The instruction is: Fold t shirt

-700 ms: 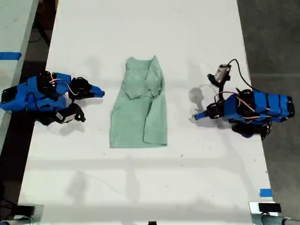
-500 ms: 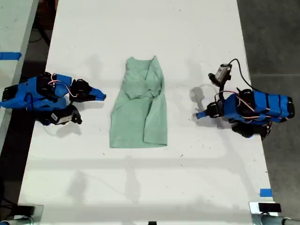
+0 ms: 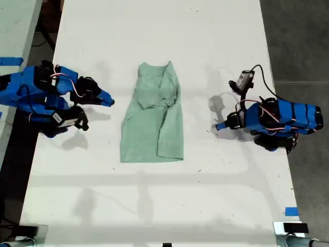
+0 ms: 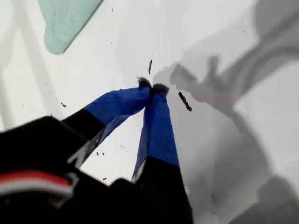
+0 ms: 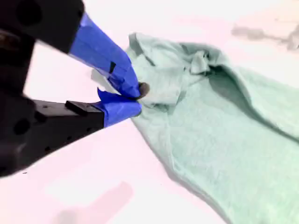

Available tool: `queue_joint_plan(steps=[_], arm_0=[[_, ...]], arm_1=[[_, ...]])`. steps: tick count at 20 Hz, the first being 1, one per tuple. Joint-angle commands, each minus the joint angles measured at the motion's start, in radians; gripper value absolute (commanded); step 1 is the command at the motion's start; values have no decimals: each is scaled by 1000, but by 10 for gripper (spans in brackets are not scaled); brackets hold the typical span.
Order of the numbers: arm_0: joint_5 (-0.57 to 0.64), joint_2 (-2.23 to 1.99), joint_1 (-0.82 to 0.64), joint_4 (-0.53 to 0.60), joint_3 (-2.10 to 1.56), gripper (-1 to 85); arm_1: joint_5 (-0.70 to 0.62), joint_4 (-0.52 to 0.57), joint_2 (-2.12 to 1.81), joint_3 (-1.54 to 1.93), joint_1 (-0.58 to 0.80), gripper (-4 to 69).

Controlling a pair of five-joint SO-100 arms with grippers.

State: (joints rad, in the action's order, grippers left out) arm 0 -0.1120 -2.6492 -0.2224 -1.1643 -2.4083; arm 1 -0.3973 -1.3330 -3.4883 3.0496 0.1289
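Since the earlier frames, my second gripper (image 3: 109,101) and its arm are shifting away from the t shirt (image 3: 153,117), toward the table (image 3: 154,206) edge at the exterior view's left. Its jaws are sitting closed, tips together, holding nothing, with the tips hanging just beside the t shirt's collar end in the second wrist view (image 5: 135,95). My first gripper (image 3: 218,125) is resting at the t shirt's other side, jaws shut and empty (image 4: 152,87), over bare table. The t shirt is lying partly folded mid-table, well apart from every table edge. No readable writing is showing.
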Motion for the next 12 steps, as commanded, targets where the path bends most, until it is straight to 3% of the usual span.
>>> queue_joint_plan(steps=[1, 3, 5, 12], arm_0=[[-26, 396, 38, -112, 267, 90], [-83, 664, 91, -175, 382, 172], [-97, 857, 160, -130, 463, 195], [-141, 1095, 239, -55, 517, 186]], arm_1=[[9, -2, -9, 57, 6, 9], [5, -2, -9, 57, 8, 9], [2, -2, -9, 57, 6, 9], [2, -2, -9, 57, 0, 9]])
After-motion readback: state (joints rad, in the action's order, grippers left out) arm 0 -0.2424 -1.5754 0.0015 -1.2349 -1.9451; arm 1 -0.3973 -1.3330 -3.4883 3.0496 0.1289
